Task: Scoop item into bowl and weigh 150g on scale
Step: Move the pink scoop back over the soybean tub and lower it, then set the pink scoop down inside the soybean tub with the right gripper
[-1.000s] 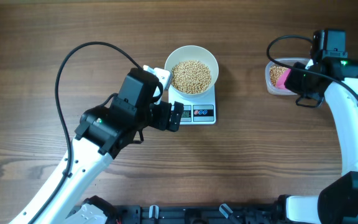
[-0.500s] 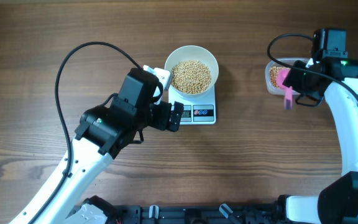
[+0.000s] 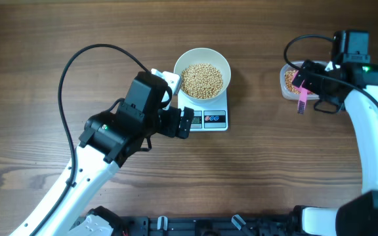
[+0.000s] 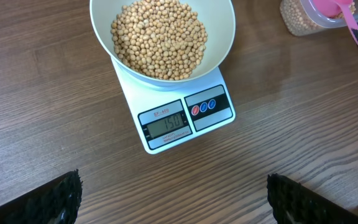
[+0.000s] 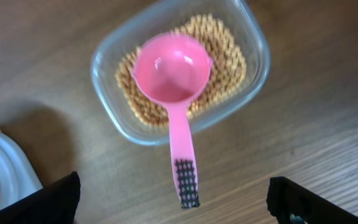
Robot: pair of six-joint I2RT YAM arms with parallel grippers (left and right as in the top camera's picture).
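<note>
Left hand (image 4: 174,204): released, near the scale (image 4: 188,115) front.
Scale: display toward near edge.
Bowl (image 4: 224,38): on scale, holds beans (image 4: 159,37).
Scoop (image 5: 171,70): in tub (image 5: 257,65) right of scale, handle pointing near.
Right hand (image 5: 173,205): now released; before clenched on scoop.

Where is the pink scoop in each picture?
Overhead: pink scoop at far right, in the clear tub, handle sticking out.
Left wrist: scoop in the top right corner, in that tub.
Right wrist: scoop in the middle, in the tub.
Shared landmark: the clear tub.
</note>
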